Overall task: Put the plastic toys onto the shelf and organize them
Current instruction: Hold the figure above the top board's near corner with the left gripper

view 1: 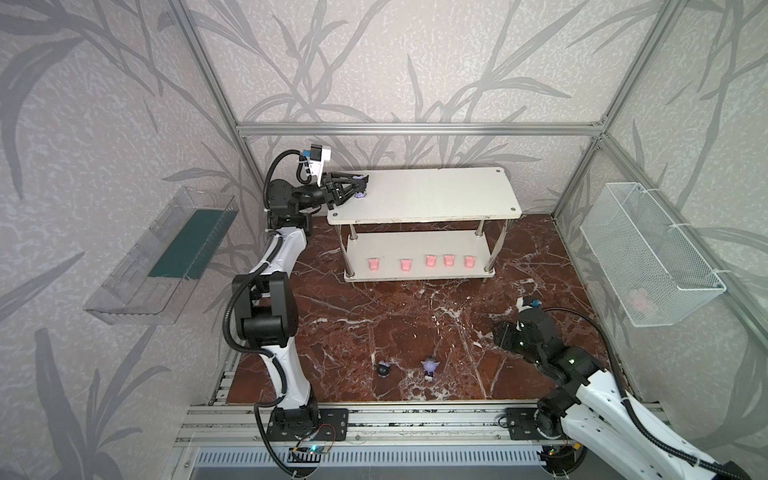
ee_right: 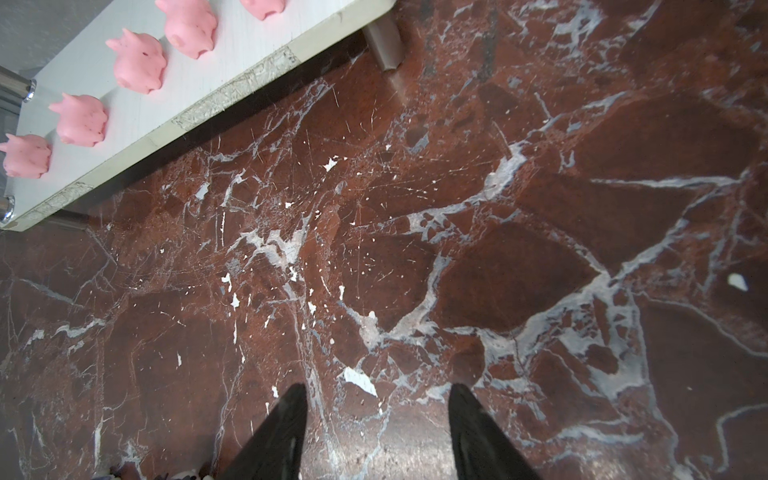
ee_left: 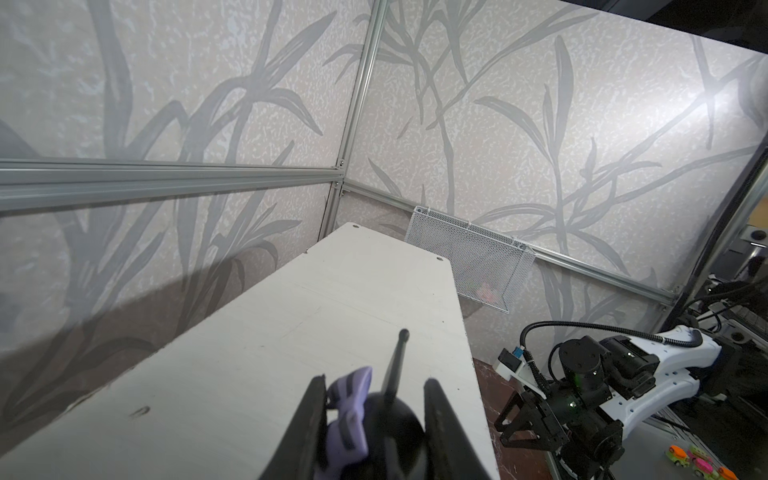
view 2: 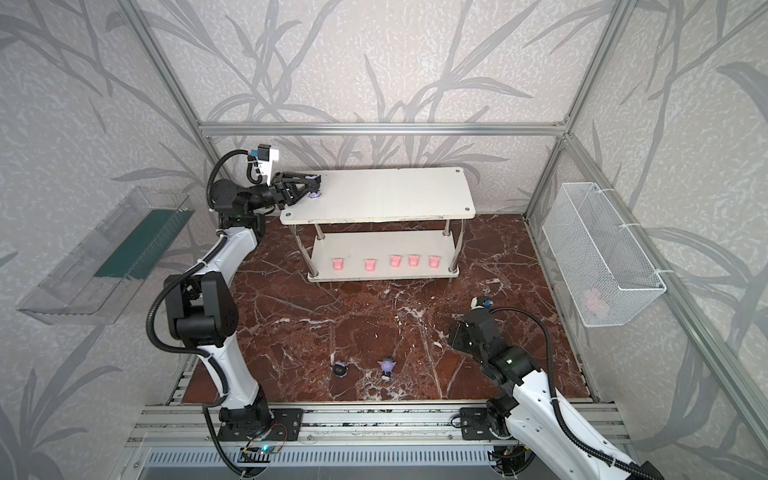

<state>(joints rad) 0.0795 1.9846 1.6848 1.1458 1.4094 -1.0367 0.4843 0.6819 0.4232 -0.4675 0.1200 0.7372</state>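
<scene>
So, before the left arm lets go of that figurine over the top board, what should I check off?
1. Left gripper shut on the black-and-lilac figurine: ok.
2. Figurine over the top board of the shelf, near its left end: ok.
3. Figurine resting on the board: cannot tell.
4. Right gripper open, empty, away from the shelf: ok.
5. All toys shelved: not ok; dark figurine and lilac figurine are on the marble floor.

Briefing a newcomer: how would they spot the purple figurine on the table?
From the white shelf, come forward over the marble table to its near edge. Two toys are there: the pale purple figurine, not the black figurine beside it.
</scene>
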